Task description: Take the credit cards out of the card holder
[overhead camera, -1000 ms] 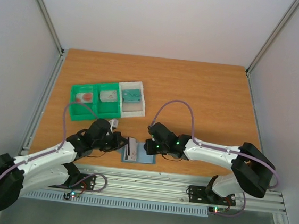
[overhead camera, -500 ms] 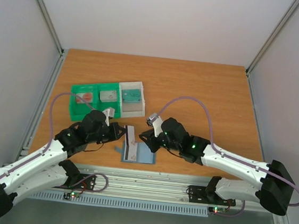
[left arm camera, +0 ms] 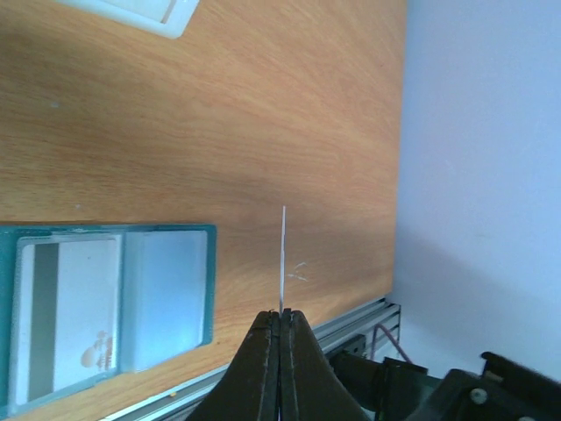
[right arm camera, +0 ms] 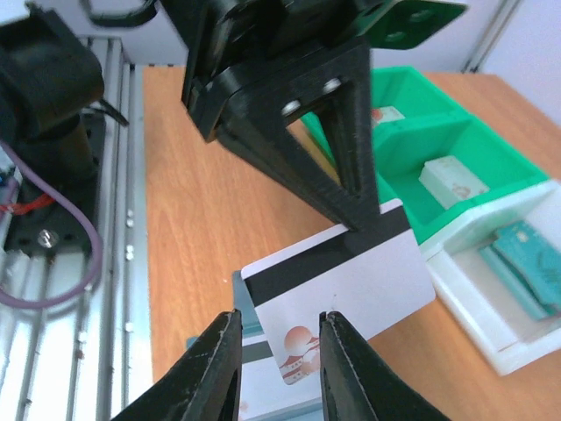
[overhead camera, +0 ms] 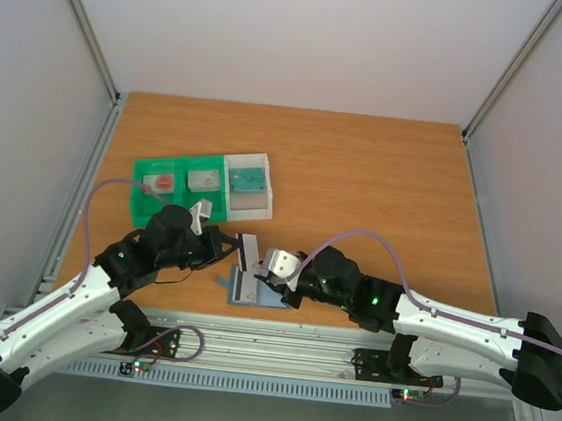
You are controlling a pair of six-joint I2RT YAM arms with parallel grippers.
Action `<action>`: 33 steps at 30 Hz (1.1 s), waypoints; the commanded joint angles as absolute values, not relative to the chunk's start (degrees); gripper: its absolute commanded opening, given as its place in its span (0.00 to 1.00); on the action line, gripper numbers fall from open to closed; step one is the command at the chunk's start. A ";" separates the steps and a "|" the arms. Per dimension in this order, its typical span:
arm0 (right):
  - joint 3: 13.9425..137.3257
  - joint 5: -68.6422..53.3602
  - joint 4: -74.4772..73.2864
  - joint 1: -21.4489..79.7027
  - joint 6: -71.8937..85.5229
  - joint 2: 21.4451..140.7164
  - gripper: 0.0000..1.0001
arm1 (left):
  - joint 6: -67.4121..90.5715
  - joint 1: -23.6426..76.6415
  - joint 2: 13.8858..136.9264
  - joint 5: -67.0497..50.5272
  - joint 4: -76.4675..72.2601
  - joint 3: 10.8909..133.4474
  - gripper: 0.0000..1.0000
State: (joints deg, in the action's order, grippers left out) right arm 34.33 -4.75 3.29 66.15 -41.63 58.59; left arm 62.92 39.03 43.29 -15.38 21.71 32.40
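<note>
The left end effector (left arm camera: 280, 320) is clenched on a white striped credit card (right arm camera: 337, 263), held above the card holder (left arm camera: 166, 289) lying below it on the worktop (left arm camera: 219, 132). The right end effector (right arm camera: 279, 338) is released, jaws parted just before the card's near edge. Should the left let go before the right closes squarely, the thin card may drop.

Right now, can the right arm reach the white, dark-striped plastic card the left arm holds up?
Probably yes: the white dark-striped plastic card hangs free just ahead of the right gripper's open fingers; the left gripper pinches only its striped edge.
</note>
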 commanded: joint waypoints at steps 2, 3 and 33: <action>35.36 -1.43 2.84 68.55 -52.36 58.86 0.34 | 67.57 39.19 41.00 -15.18 19.97 34.33 0.01; 35.52 -1.75 2.62 68.67 -52.58 59.00 0.38 | 68.82 39.20 40.61 -14.75 19.95 34.33 0.00; 37.24 19.29 9.76 72.93 -62.55 62.56 0.02 | 88.41 39.15 34.92 -18.33 6.89 25.41 0.00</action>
